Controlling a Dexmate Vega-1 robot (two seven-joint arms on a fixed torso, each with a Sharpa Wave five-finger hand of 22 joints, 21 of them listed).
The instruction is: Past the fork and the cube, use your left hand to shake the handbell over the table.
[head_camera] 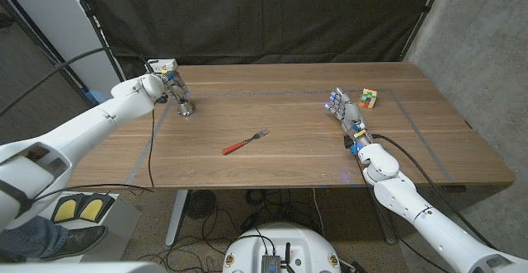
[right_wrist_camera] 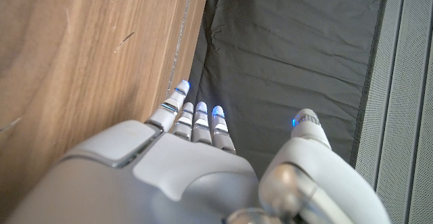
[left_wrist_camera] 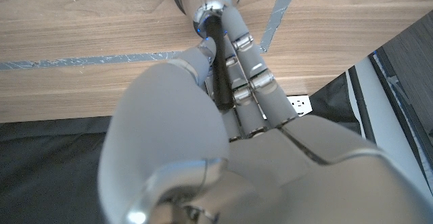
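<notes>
We find the handbell [head_camera: 186,105] standing on the table's [head_camera: 289,157] far left part, mouth down on the wood, just inside a taped line. The left hand [head_camera: 172,86] grips its dark handle [left_wrist_camera: 218,61] from above, fingers [left_wrist_camera: 245,55] pressed together along it, thumb on the other side. Toward mid-table lies the fork [head_camera: 245,143] with a red handle, tines pointing away from us. Well to the right, the cube [head_camera: 368,99] sits near the far edge. Just beside it we see the right hand [head_camera: 344,112], fingers spread, holding nothing.
</notes>
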